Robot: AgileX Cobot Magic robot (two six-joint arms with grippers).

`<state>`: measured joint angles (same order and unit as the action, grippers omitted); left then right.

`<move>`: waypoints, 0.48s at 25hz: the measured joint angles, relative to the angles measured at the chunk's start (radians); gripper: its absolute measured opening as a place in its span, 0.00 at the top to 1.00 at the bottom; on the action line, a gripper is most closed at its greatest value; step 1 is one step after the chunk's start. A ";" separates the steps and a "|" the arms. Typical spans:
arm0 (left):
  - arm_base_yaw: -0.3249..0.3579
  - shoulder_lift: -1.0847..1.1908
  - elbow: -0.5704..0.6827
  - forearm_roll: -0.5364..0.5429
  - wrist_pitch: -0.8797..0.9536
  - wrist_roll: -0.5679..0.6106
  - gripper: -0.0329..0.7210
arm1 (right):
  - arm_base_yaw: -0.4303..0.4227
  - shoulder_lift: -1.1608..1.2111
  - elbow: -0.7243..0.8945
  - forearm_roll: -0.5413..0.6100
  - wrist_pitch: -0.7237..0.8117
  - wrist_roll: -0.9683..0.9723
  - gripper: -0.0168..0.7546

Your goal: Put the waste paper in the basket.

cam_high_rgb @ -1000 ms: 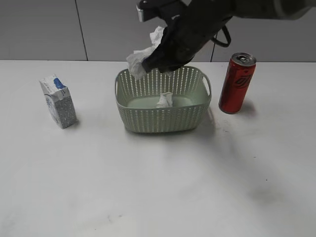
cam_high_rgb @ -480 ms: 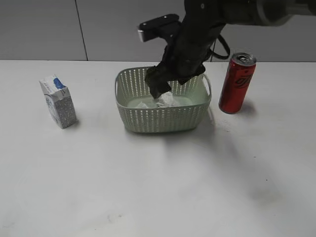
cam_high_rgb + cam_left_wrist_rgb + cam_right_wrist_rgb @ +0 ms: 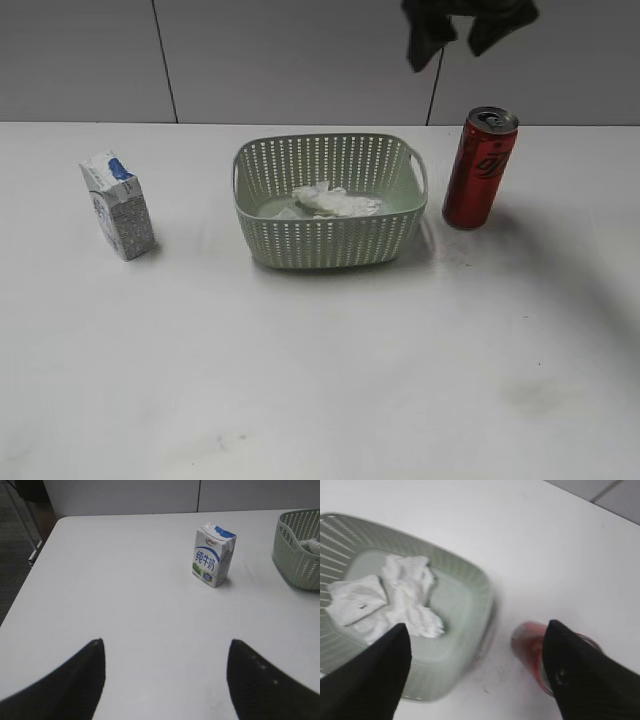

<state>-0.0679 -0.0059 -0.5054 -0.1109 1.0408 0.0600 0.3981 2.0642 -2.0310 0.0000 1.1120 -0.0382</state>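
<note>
The sage-green basket stands mid-table. Crumpled white waste paper lies inside it; in the right wrist view two wads lie side by side on the basket's floor. My right gripper is open and empty, high above the table between the basket and the red can; it also shows in the right wrist view. My left gripper is open and empty over bare table at the left, well short of the basket. It is not seen in the exterior view.
A red drink can stands just right of the basket, seen below my right gripper. A small white-and-blue carton stands at the left, also ahead of my left gripper. The table's left edge is near.
My right gripper carried a paper wad down into the basket, let it go, and rose up and to the right, open. Both wads now lie in the basket.
</note>
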 joint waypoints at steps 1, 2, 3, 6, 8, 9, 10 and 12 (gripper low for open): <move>0.000 0.000 0.000 0.000 0.000 0.000 0.22 | -0.037 -0.001 -0.007 0.000 0.023 0.000 0.19; 0.000 0.000 0.000 0.000 0.000 0.000 0.22 | -0.073 -0.001 -0.009 0.000 0.047 0.000 0.20; 0.000 0.000 0.000 0.000 0.000 0.000 0.22 | -0.109 -0.001 -0.009 0.000 0.064 0.002 0.20; 0.000 0.000 0.000 0.000 0.000 0.000 0.22 | -0.201 -0.008 0.015 0.000 0.076 0.002 0.21; 0.000 0.000 0.000 0.000 0.000 0.000 0.22 | -0.251 -0.030 0.054 0.021 0.077 0.002 0.21; 0.000 0.000 0.000 0.000 0.000 0.000 0.22 | -0.270 -0.047 0.086 0.031 0.077 -0.003 0.21; 0.000 0.000 0.000 0.000 0.000 0.000 0.22 | -0.283 -0.074 0.126 0.039 0.077 -0.008 0.21; 0.000 0.000 0.000 0.000 0.000 0.000 0.22 | -0.291 -0.150 0.221 0.045 0.077 -0.026 0.21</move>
<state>-0.0679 -0.0059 -0.5054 -0.1109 1.0408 0.0600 0.1069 1.9142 -1.8097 0.0451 1.1890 -0.0643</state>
